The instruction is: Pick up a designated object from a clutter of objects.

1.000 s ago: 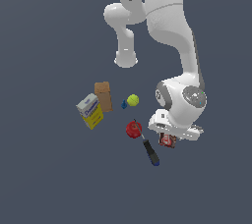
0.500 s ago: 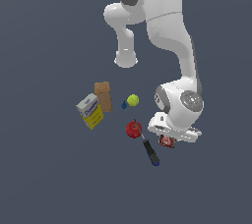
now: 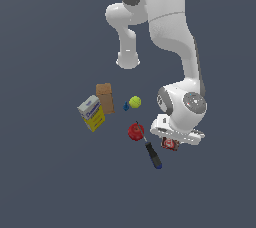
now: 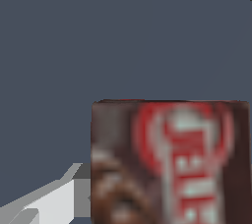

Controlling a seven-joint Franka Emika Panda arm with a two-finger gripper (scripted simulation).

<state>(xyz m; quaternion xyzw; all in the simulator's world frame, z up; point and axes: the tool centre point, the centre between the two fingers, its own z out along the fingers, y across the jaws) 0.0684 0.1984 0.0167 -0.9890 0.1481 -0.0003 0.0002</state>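
We see the brown-red box (image 3: 170, 144) lying flat under the wrist, just past the screwdriver (image 3: 152, 155) on the exterior view's right and apart from the apple (image 3: 135, 131), tan box (image 3: 105, 97) and yellow-blue-white box (image 3: 92, 113). The gripper (image 3: 174, 139) sits low right over it, one finger (image 4: 47, 199) beside the box's edge in the wrist view; whether it's spread or pinching, we cannot tell. We judge the box light, stiff cardboard, a bit slick, so take it across the two opposite side edges, mid-length.

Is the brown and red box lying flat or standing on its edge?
Lying flat: the brown and red box shows its broad printed face to the wrist camera.
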